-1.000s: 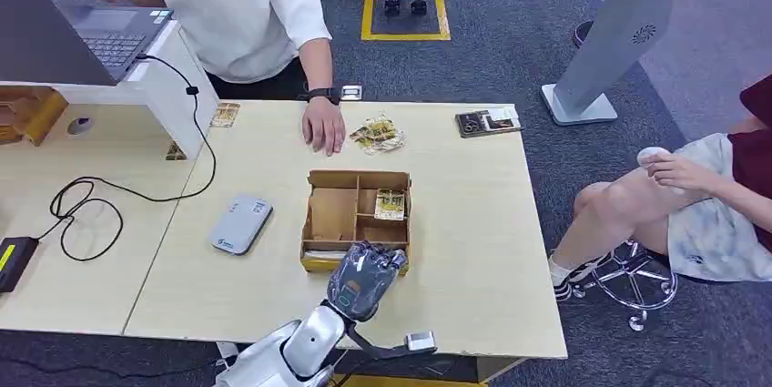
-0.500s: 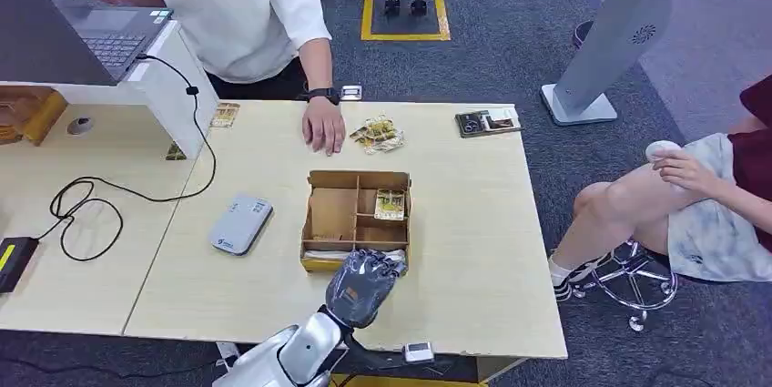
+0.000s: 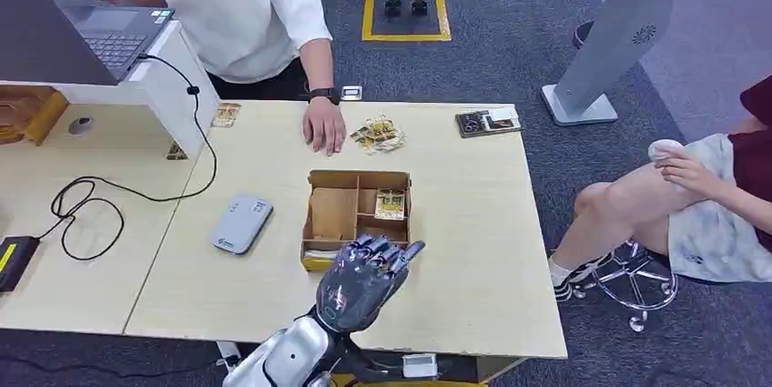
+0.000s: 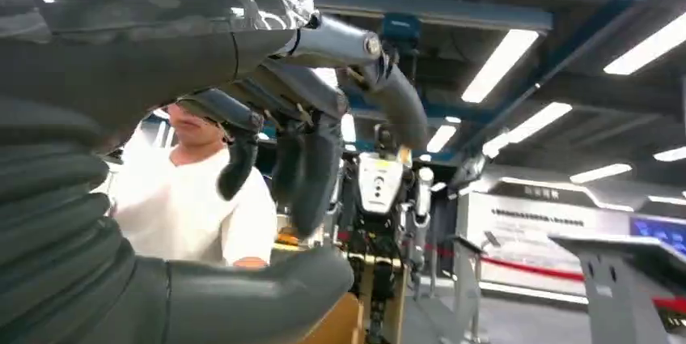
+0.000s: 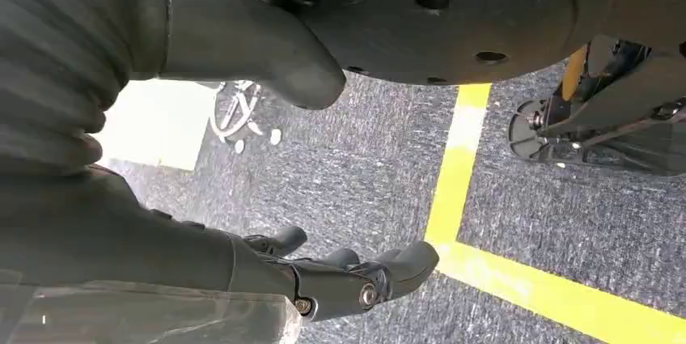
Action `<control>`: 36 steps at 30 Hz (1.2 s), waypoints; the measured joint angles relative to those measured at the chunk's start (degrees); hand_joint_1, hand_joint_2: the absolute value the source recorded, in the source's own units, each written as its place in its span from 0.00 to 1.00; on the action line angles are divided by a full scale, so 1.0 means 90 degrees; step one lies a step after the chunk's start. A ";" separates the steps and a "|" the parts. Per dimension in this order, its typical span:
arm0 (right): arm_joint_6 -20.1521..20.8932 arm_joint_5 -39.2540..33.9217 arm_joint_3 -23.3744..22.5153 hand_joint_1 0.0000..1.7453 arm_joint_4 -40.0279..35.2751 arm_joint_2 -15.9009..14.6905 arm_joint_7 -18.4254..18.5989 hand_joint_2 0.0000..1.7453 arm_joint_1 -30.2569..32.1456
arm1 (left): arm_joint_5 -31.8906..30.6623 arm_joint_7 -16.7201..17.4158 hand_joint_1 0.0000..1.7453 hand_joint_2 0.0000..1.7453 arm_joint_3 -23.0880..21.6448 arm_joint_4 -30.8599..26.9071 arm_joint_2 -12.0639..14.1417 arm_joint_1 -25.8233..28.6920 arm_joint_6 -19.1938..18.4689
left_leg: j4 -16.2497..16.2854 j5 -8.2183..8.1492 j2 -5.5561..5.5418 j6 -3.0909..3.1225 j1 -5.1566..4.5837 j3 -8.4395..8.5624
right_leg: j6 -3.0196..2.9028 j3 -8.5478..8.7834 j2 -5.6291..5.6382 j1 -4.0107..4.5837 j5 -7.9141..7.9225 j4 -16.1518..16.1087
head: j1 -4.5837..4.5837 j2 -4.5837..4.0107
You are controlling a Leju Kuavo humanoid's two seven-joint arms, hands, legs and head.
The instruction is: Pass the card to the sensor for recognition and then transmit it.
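just beyond left hand (image 3: 360,280) fingers: card (image 3: 390,204).

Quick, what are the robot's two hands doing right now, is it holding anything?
Left hand: open, fingers spread above the near edge of the cardboard box, holding nothing.
Right hand: open, hanging over the carpet, holding nothing.
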 joint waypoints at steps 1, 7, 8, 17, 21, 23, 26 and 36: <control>-0.0002 0.0000 0.0000 0.00 0.0000 0.0000 0.0000 1.00 0.0001 | -0.0007 -0.0012 0.00 1.00 0.0066 -0.0053 -0.0012 0.0032 0.0000 | 0.0000 0.0000 0.0000 0.0000 0.0000 0.0000 | 0.0000 0.0000 -0.0001 0.0000 0.0000 0.0000 | 0.0000 0.0000; 0.0000 0.0000 0.0000 0.00 0.0000 0.0000 0.0000 1.00 0.0001 | -0.0126 0.0075 0.00 0.00 0.0209 -0.0138 -0.0024 0.0086 -0.0002 | 0.0000 0.0000 0.0000 0.0000 0.0000 0.0001 | 0.0000 0.0000 -0.0001 0.0000 0.0000 0.0000 | 0.0000 0.0000; -0.0002 0.0000 0.0000 0.00 0.0000 0.0000 0.0000 1.00 0.0000 | -0.0148 0.0153 0.00 0.00 0.0209 -0.0136 -0.0024 0.0083 -0.0002 | 0.0000 0.0000 0.0000 0.0000 0.0000 0.0001 | 0.0000 0.0000 -0.0001 0.0000 0.0000 0.0000 | 0.0000 0.0000; 0.0005 0.0002 0.0000 0.00 0.0000 0.0000 -0.0002 1.00 -0.0001 | -0.0150 0.0309 0.00 1.00 0.0204 -0.0068 0.0007 0.0041 -0.0002 | 0.0000 0.0000 0.0001 0.0000 0.0000 0.0001 | 0.0000 -0.0001 0.0000 0.0000 0.0000 0.0000 | 0.0000 0.0000; 0.0010 0.0007 0.0002 0.00 0.0000 0.0000 -0.0002 1.00 -0.0002 | -0.0129 0.0243 0.00 1.00 0.0153 0.0037 0.0066 -0.0025 -0.0002 | 0.0000 0.0000 0.0001 0.0000 0.0000 0.0002 | 0.0000 0.0000 0.0000 0.0000 0.0000 0.0000 | 0.0000 0.0000; 0.0012 0.0010 0.0002 0.00 0.0000 0.0000 -0.0002 1.00 -0.0001 | -0.0121 0.0241 0.00 1.00 0.0109 0.0109 0.0097 -0.0070 -0.0005 | 0.0000 0.0000 0.0001 0.0000 0.0000 0.0003 | 0.0000 -0.0001 0.0000 0.0000 0.0000 0.0000 | -0.0002 0.0000; 0.0005 0.0010 0.0002 0.00 -0.0002 0.0000 0.0000 1.00 -0.0012 | -0.0156 0.0314 0.00 1.00 0.0024 0.0297 0.0126 -0.0192 -0.0005 | 0.0000 0.0000 0.0002 -0.0001 0.0000 0.0002 | 0.0000 0.0000 0.0002 0.0000 0.0000 0.0000 | 0.0000 0.0000; 0.0012 0.0126 0.0002 0.00 -0.0056 -0.0027 0.0000 1.00 -0.0027 | -0.0299 0.0816 0.00 1.00 -0.0364 0.1138 0.0192 -0.0490 -0.0005 | 0.0000 0.0000 0.0000 0.0000 0.0000 0.0002 | 0.0000 -0.0001 0.0000 0.0000 0.0000 -0.0001 | -0.0002 0.0000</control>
